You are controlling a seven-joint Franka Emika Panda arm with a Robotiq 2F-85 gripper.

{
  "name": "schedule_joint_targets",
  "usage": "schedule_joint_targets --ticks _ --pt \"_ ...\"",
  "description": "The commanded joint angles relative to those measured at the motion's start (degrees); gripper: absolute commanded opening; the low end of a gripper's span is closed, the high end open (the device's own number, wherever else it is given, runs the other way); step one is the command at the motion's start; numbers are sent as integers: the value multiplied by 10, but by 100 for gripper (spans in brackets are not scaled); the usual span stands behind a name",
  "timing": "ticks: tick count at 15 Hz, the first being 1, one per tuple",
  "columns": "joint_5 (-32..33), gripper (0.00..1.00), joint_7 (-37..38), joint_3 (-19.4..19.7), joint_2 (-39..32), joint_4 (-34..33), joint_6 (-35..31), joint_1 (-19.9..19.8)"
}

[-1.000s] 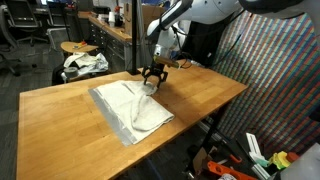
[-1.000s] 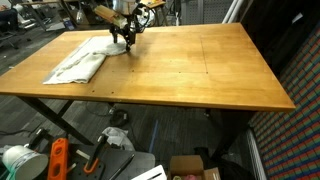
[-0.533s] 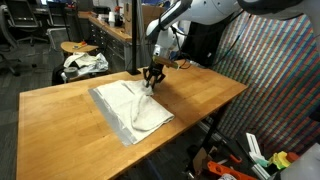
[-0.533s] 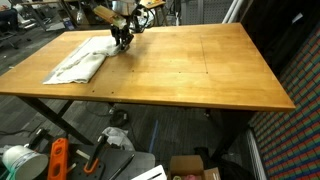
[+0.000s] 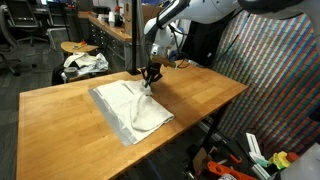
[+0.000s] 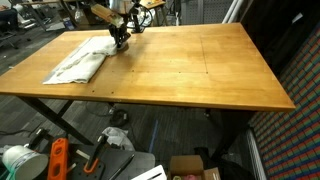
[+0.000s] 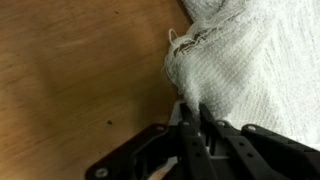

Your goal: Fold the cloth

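A white cloth [image 5: 130, 108] lies partly folded on the wooden table [image 5: 70, 115]; it shows in both exterior views, in the second as a pale strip [image 6: 80, 62]. My gripper [image 5: 150, 78] stands at the cloth's far corner, fingers pointing down. In the wrist view the black fingers [image 7: 206, 128] are pinched together on the edge of the cloth [image 7: 240, 70], with a small tuft of fabric caught between them. The gripper [image 7: 194, 118] is shut on that cloth corner. In the exterior view from the table's other end the gripper [image 6: 120, 38] hides the pinched corner.
The wooden table [image 6: 190, 70] stretches bare away from the cloth. A round stool with a bundle of white fabric [image 5: 82, 63] stands behind the table. Clutter and boxes [image 6: 190, 165] lie on the floor below. A patterned curtain [image 5: 270, 70] hangs at one side.
The gripper's jaws have closed from wide open onto the cloth's corner. The arm has stayed over the same corner, and the cloth has barely shifted.
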State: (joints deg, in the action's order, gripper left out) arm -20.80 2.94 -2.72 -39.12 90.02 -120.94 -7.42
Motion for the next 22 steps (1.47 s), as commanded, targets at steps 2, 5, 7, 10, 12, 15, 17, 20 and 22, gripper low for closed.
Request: schedule_joint_targets --ticks 2,5,7,10,12,15,17,20,22 --pt "8 18 21 3 45 24 -28 33" --pt "22 17 38 4 70 41 -53 61" --pt "37 16 54 4 86 53 -71 83" --pt "63 17 81 1 105 75 -97 119" --pt "79 16 103 -2 112 87 -113 144" --pt "96 16 132 -8 121 108 -140 178" --pt "114 42 144 -8 122 111 -146 195" --pt "131 65 139 -5 122 100 -120 191" --pt "125 79 125 -1 121 92 -109 173"
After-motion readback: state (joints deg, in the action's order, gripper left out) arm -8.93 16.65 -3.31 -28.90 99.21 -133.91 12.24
